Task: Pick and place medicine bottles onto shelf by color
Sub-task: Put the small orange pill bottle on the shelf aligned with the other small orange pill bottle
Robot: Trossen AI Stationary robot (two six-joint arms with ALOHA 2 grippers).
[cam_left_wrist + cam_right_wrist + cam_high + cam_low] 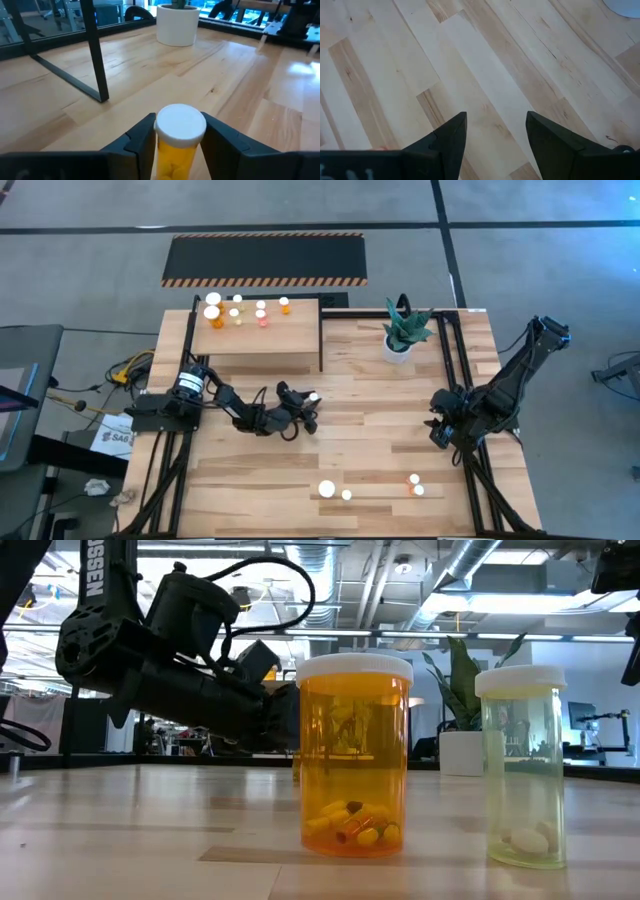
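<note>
Fingers (142, 142) of the left gripper (308, 408) flanked a yellow bottle (179, 142) with a white cap at the centre of the high view, pressing against its sides on the wooden table (380, 450). At right, the right gripper (495, 135) hung with its jaws spread over bare planks. Several bottles stood on the shelf (290, 340) at upper left. Four more bottles lay near the bottom edge, among them an orange bottle (355, 770) and a pale bottle (523, 765). A potted plant (402, 332) stood right of the shelf.
</note>
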